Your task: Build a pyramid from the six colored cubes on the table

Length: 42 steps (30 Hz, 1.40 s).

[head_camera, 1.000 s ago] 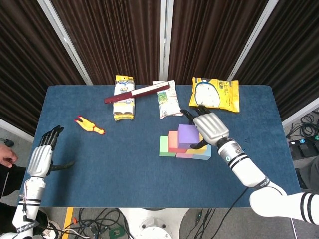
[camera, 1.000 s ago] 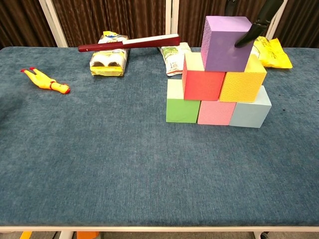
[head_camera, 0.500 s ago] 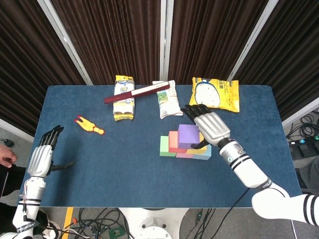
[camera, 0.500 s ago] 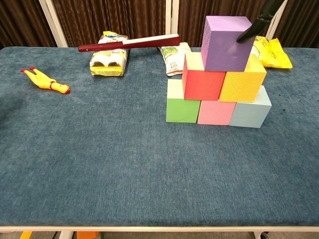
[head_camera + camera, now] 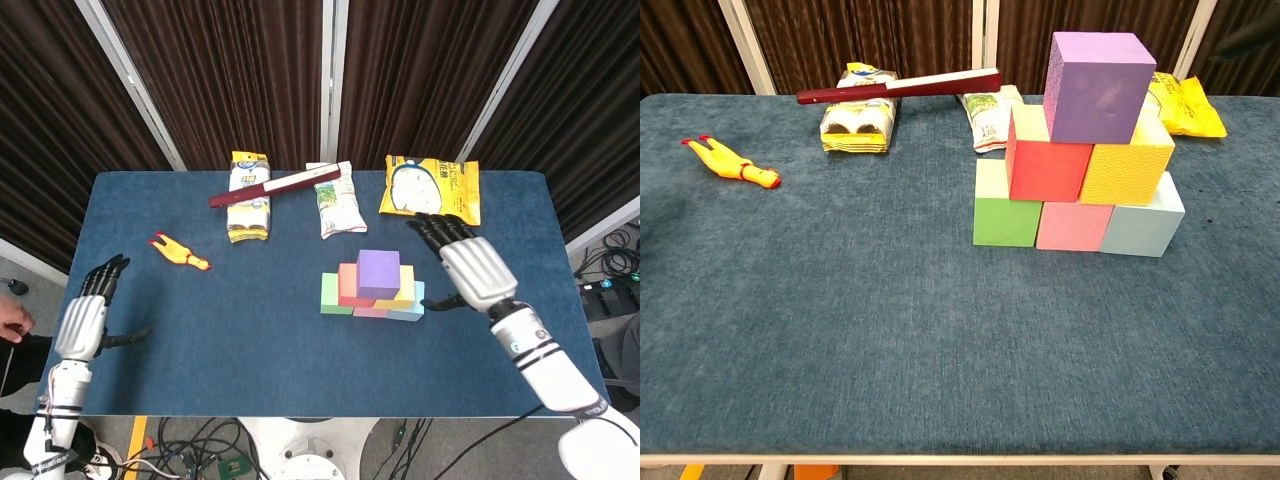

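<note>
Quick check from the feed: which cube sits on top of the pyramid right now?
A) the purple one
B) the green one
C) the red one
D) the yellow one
A. The purple cube crowns the stack, resting across the red cube and the yellow cube, while the green cube is in the bottom row.
</note>
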Each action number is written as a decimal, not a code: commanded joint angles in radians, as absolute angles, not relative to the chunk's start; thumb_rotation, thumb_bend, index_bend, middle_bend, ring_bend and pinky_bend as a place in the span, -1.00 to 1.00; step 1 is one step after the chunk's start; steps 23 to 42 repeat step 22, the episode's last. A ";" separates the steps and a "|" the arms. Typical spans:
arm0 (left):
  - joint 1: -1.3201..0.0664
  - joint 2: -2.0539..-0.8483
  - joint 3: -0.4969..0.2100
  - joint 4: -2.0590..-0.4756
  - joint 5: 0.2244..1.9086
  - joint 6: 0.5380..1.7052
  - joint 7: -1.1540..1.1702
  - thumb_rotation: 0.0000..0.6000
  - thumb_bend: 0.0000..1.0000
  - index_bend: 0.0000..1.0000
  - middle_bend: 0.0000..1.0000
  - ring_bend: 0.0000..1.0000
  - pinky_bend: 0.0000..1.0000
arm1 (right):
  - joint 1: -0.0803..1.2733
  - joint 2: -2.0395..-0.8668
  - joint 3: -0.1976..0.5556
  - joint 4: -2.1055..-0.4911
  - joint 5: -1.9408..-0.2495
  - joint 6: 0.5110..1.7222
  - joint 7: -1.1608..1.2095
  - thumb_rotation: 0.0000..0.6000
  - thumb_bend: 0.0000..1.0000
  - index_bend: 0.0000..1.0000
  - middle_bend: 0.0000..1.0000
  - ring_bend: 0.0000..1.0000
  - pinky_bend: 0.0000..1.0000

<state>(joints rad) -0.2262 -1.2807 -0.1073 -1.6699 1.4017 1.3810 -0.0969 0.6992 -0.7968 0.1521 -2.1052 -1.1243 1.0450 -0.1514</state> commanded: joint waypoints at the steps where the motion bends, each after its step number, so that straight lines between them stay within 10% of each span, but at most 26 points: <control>1: -0.220 -1.279 -0.097 -1.663 1.419 1.391 -0.088 1.00 -0.86 -0.93 -0.96 -1.00 -0.97 | 0.477 -0.778 0.054 -2.049 -1.307 1.296 -0.125 1.00 -1.00 -1.00 -1.00 -1.00 -1.00; 20: -0.097 -1.251 -0.005 -1.633 1.519 1.554 0.074 1.00 -0.93 -0.91 -0.97 -1.00 -0.97 | 0.061 -1.216 -0.069 -1.491 -1.472 1.664 0.011 1.00 -1.00 -1.00 -1.00 -1.00 -1.00; 42: -0.086 -1.246 0.001 -1.632 1.517 1.558 0.073 1.00 -0.93 -0.91 -0.97 -1.00 -0.97 | 0.050 -1.235 -0.064 -1.459 -1.479 1.669 0.035 1.00 -1.00 -1.00 -1.00 -1.00 -1.00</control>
